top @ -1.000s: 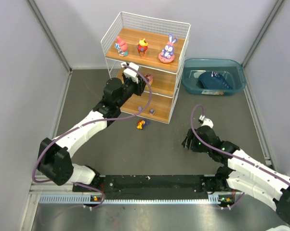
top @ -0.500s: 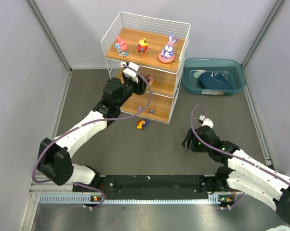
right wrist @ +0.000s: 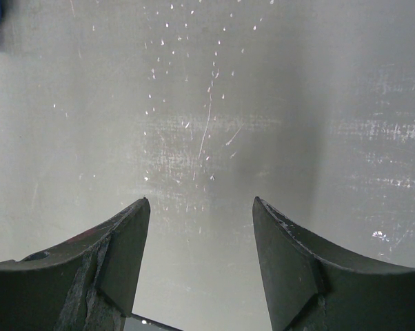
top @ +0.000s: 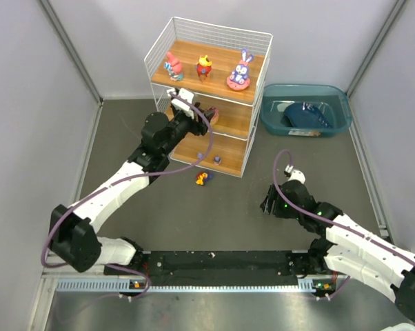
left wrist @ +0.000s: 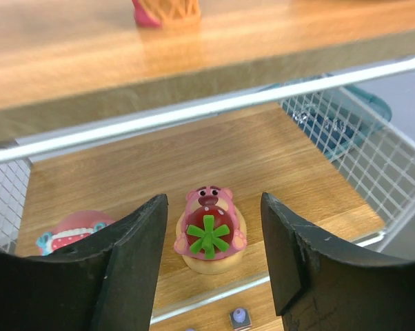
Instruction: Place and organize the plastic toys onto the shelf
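Note:
The shelf (top: 221, 52) stands at the back centre. Its top tier holds three toys: a pink-red one (top: 173, 65), a red-yellow one (top: 205, 67) and a purple bunny (top: 240, 73). My left gripper (top: 199, 110) is open at the front of the middle tier (left wrist: 262, 158). In the left wrist view a pink bear with a strawberry (left wrist: 209, 231) stands between my open fingers, untouched. Another pink toy (left wrist: 73, 231) lies to its left. A small red-yellow toy (top: 203, 178) lies on the floor before the shelf. My right gripper (top: 271, 203) is open and empty over bare floor (right wrist: 207, 103).
A teal bin (top: 305, 87) with a dark blue object (top: 304, 114) stands right of the shelf. A small purple piece (top: 217, 160) sits on the bottom tier. Grey walls close in both sides.
My left arm has moved up slightly at the front of the middle tier. The pink bear stays standing on the tier. The right arm has not moved.

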`<state>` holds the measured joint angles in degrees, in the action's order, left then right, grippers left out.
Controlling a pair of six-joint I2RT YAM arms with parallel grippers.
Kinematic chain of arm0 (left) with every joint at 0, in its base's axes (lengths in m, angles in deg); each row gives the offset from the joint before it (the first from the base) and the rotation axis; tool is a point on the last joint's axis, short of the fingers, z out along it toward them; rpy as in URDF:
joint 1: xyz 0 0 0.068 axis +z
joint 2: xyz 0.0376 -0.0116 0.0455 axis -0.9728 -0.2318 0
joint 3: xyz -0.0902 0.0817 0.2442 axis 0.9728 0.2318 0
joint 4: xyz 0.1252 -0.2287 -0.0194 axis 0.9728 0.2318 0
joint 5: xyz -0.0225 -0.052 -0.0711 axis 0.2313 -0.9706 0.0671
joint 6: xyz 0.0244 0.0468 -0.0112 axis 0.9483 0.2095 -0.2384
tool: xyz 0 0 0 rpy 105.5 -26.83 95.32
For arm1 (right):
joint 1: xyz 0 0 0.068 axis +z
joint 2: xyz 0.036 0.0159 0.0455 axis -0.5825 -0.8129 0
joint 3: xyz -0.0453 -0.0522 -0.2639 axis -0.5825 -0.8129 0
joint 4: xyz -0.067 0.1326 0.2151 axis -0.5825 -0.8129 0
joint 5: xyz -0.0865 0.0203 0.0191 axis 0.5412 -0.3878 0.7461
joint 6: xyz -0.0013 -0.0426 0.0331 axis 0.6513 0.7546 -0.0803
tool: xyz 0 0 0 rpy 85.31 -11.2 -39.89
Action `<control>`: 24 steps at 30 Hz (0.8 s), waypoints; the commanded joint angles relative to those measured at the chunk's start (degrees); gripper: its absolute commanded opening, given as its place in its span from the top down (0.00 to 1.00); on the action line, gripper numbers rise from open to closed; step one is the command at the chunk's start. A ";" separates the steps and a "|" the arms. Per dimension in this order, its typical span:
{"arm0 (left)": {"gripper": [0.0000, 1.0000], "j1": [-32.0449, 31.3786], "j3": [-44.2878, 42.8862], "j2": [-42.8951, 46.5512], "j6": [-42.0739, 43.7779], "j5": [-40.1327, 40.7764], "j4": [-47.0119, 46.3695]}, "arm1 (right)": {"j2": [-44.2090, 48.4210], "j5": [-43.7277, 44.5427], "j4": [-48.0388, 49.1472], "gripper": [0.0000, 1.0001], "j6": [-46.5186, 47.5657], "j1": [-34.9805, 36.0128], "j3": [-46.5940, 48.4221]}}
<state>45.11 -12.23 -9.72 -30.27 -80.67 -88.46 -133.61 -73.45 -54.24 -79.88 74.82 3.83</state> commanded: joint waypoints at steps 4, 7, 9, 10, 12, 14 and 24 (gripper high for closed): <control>0.34 -0.86 4.55 11.52 -1.13 -2.10 -5.00 | 0.87 1.01 0.32 0.38 -0.06 -0.70 0.18; 0.31 -0.86 8.77 16.88 -3.40 -1.75 -3.60 | 0.87 1.01 0.32 0.38 0.03 -0.62 0.18; 0.27 -0.86 13.51 21.71 -5.68 -1.14 -2.45 | 0.96 1.18 0.32 0.38 0.03 -0.70 0.09; 0.23 -0.86 15.62 23.29 -6.22 -0.96 -2.45 | 1.05 1.18 0.24 0.38 -0.06 -0.70 0.09; 0.21 -0.86 22.29 27.25 -8.75 0.27 -2.19 | 1.05 1.36 0.50 0.38 -0.32 -0.70 -0.09; 0.18 -0.86 29.74 31.19 -10.78 0.36 -2.62 | 0.96 1.45 0.68 0.37 -0.32 -0.70 -0.17; 0.01 -0.95 49.21 28.51 -19.06 -1.22 -14.74 | -0.01 0.39 1.91 0.38 0.03 -0.70 -0.53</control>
<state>44.30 35.48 23.24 -46.29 -81.28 -93.45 -133.61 -73.25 -54.10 -79.88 74.82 3.57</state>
